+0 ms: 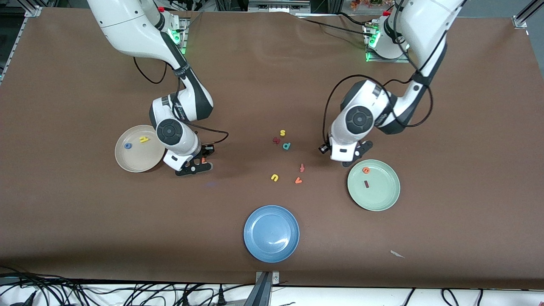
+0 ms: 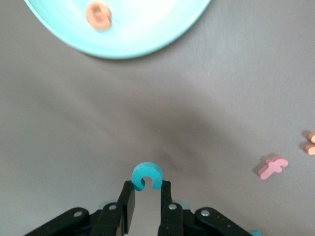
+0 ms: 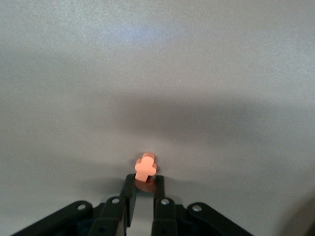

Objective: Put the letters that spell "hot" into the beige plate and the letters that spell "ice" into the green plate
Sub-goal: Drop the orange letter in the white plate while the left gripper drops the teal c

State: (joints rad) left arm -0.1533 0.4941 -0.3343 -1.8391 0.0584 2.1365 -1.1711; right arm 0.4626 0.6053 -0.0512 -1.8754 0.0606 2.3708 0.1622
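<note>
Only the left wrist view shows the left gripper (image 2: 146,192) with jaws clamped on the small teal foam c (image 2: 147,175) near the round pale green plate (image 2: 162,42). The right gripper (image 3: 143,191) has its jaws clamped on the small orange foam t (image 3: 145,168) over the brown tabletop (image 1: 446,127).

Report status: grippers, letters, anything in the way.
Left gripper shut on teal c, beside green plate. Right gripper shut on orange t, beside beige plate. No obstruction seen.

The front view looks down from high across the table (image 1: 272,63), facing both arms. Each wrist view looks close along its fingers; the left wrist and front views share the green plate (image 2: 162,42) (image 1: 384,202)
</note>
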